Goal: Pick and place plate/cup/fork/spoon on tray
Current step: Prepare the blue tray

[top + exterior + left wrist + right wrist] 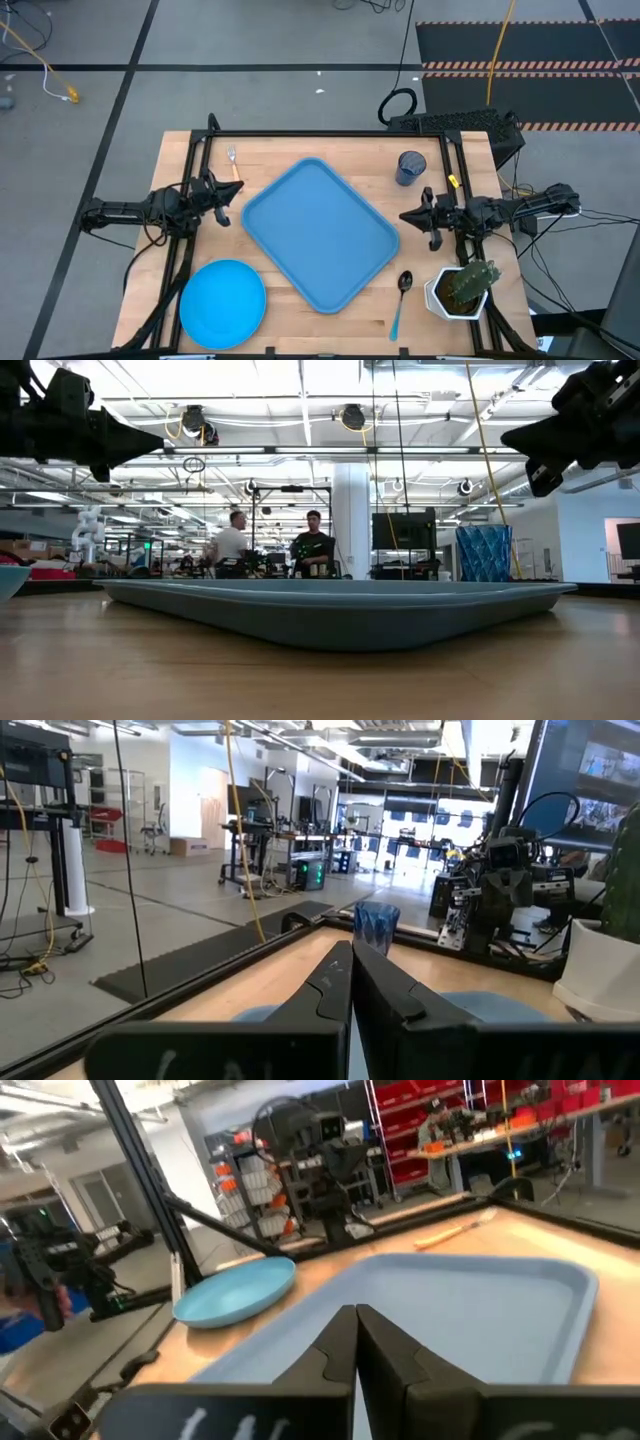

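Wooden table (300,310) from above: your tray (320,232) lies central, plate (222,303) near-left, cup (410,167) far-right, fork (233,163) far-left, spoon (401,300) beside the cactus pot (461,290). Left gripper (231,196) and right gripper (407,214) flank it, jaws closed, empty. Low down, both hang above the tray.

"What kind of place is this?"

"A big robot lab. See the grey floor (260,40) with cables (40,60), shelves with red bins (420,1130), and two people (270,545) at desks far back."
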Available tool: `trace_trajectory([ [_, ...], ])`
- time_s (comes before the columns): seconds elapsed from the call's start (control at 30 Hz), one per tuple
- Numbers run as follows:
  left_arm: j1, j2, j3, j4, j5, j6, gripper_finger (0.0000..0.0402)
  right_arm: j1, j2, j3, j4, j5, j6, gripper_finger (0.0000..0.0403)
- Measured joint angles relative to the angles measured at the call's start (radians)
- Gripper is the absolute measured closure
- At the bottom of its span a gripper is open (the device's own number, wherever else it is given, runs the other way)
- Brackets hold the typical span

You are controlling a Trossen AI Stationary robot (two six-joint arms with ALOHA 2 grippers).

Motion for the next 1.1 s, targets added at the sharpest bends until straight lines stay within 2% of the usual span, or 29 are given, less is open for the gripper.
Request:
trace_trajectory([
  [0.1,0.002,0.0,0.0,0.059,-0.004,-0.012,0.0392,-0.001,0.001,0.0,0.091,0.026,0.083,0.0403],
  [0.17,0.002,0.0,0.0,0.14,-0.004,-0.088,0.0392,-0.002,0.002,0.0,0.206,0.134,0.168,0.0403],
  [0.27,0.002,0.0,0.0,0.283,-0.004,-0.323,0.0392,-0.002,0.002,0.0,0.409,0.318,0.281,0.0403],
  [0.37,0.002,0.0,0.0,0.413,-0.005,-0.552,0.0392,-0.002,0.005,-0.001,0.572,0.425,0.385,0.0403],
  [0.5,0.003,0.003,0.009,0.518,-0.022,-0.655,0.0392,-0.008,0.005,0.007,0.662,0.462,0.435,0.0403],
  [0.57,0.004,0.03,0.062,0.495,0.036,-0.672,0.0392,-0.009,0.011,0.034,0.655,0.398,0.403,0.0403],
  [0.63,0.003,0.074,0.153,0.383,0.16,-0.667,0.0392,-0.009,0.041,0.074,0.634,0.341,0.339,0.0403],
  [0.7,0.002,0.144,0.277,0.21,0.223,-0.673,0.0392,-0.009,0.085,0.155,0.648,0.319,0.259,0.0403],
  [0.8,0.003,0.306,0.506,-0.03,0.219,-0.663,0.0392,-0.016,0.169,0.303,0.654,0.317,0.12,0.0403],
  [0.87,0.01,0.439,0.672,-0.128,0.191,-0.608,0.0392,-0.02,0.234,0.417,0.609,0.315,0.047,0.0403],
  [0.97,0.026,0.637,0.904,-0.177,0.188,-0.503,0.0392,-0.03,0.348,0.634,0.472,0.314,0.002,0.0403],
  [1.1,0.03,0.861,1.15,-0.054,0.188,-0.401,0.0392,-0.055,0.53,0.957,0.295,0.314,-0.027,0.0403],
])
